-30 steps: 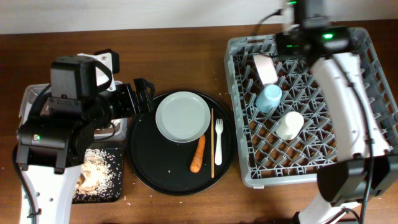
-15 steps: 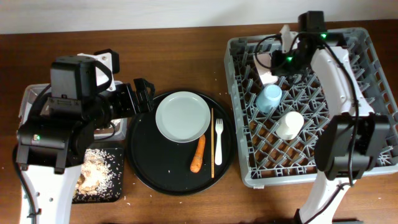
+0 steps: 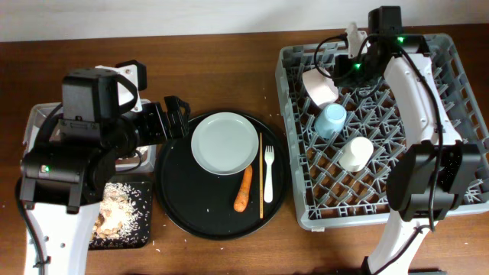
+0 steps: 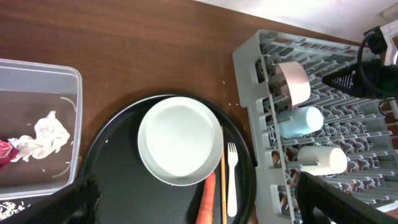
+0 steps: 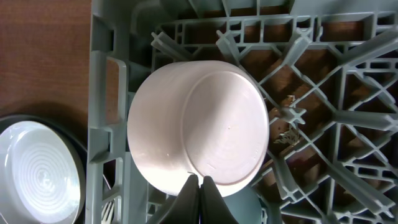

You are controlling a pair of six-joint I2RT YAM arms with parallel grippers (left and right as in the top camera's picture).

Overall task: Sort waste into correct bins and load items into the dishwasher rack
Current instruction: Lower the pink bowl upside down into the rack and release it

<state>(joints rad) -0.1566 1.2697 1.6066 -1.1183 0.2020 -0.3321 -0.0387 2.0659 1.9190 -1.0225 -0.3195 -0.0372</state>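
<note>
1. Right gripper [image 5: 200,186]: closed to a point, tips against the bowl [image 5: 199,118] near its base. Likely steadying or nudging rather than clamping, though the contact spot sits at the frame edge and cannot be judged surely.
2. Bowl: far left corner of the rack [image 3: 451,206], tipped on edge between pegs, mouth turned toward the round tray [image 3: 183,198]. Probably angled so for draining.
3. Blue cup [image 3: 331,120] and white cup [image 3: 356,153]: laid among the pegs just nearer than the bowl, already loaded.
4. Left gripper [image 3: 177,116]: spread wide, empty, hanging beside the round tray's left rim, seemingly ready for the next pick.
5. Plate [image 3: 224,143], chopsticks [image 3: 260,176], fork [image 3: 268,173], carrot [image 3: 244,189]: on the round tray, not yet sorted. Chopsticks between plate and fork.
6. Clear tub [image 4: 37,68]: holds tissue [image 4: 46,134] and red wrapper [image 4: 5,152].
7. Black rectangular tray [image 3: 137,229]: holds rice [image 3: 114,205], kept apart from the dry waste.
</note>
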